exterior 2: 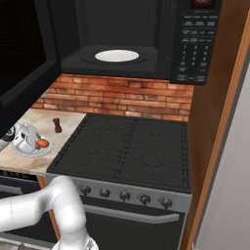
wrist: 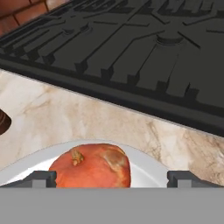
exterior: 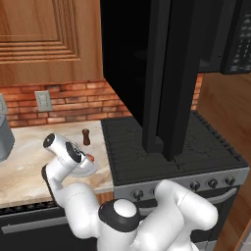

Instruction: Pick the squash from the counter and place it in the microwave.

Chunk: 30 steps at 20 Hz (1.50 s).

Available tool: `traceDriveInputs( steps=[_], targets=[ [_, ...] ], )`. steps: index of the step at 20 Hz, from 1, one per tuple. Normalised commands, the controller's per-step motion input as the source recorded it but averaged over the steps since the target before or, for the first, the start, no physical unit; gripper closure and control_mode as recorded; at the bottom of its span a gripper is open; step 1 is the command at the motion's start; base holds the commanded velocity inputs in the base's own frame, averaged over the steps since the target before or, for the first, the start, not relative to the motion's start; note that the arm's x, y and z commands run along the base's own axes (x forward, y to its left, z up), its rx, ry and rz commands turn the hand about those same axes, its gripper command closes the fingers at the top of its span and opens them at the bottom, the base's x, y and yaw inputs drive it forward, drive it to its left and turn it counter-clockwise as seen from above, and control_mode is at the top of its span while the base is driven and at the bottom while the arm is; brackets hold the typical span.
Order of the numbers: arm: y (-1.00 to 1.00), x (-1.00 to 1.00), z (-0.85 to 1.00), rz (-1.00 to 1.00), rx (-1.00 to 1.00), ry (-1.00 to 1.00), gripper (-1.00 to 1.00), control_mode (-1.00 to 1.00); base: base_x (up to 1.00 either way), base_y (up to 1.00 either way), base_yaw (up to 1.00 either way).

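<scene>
So the squash (wrist: pixel 91 165) is sitting on a white plate (wrist: pixel 146 168) on the counter (wrist: pixel 65 118), just left of the stove (exterior 2: pixel 127 146); the pepper mill (exterior 2: pixel 57 125) stands a bit further back toward the brick wall (exterior 2: pixel 117 100); the microwave (exterior 2: pixel 146 39) hangs above the stove with its door (exterior: pixel 147 73) swung wide open and a white turntable (exterior 2: pixel 116 55) showing inside.

The gripper (wrist: pixel 111 178) is right down at the squash; in the hand view the two fingertips (wrist: pixel 41 178) sit spread wide, one on each side of it, with nothing pinched yet; looks to me like the grasp step, just before closing.

How I'd do it well: the squash is round and slick-looking, so I'd want the fingers level with its widest part, not up near the stem; too high and it probably squirts out downward when the jaws close; too low and the tips may scrape the plate and shove it along the counter. Centre it between the tips first (it sits slightly left of middle in the hand view), then close slowly and lift straight up so the plate stays put.

After that, watch the open door; it hangs low over the stove's front-left, so I'd guess the lift needs to go up and around it rather than straight across.
</scene>
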Motion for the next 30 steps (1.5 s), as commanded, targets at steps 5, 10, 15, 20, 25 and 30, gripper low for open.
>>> traceDriveInputs(
  steps=[5, 10, 15, 20, 25, 30],
  targets=[
    [-0.23, 0.13, -0.26, 0.04, 0.00, 0.03, -1.00, -1.00, 0.00, 0.00, 0.00],
    [-0.31, 0.00, -0.39, 0.04, 0.00, 0.08, -1.00, -1.00, 0.00, 0.00, 0.00],
    [-0.22, -0.01, -0.53, 0.02, 0.00, 0.09, -1.00, -1.00, 0.00, 0.00, 0.00],
    [-0.25, 0.00, -0.66, 0.02, 0.00, 0.09, -1.00, -1.00, 0.00, 0.00, 0.00],
    [-0.30, 0.00, -0.67, 0.01, 0.00, 0.07, 1.00, -1.00, 0.00, 0.00, 0.00],
    [-0.30, -0.08, -0.49, 0.01, 0.00, 0.03, 1.00, -1.00, 0.00, 0.00, 0.00]
  ],
)
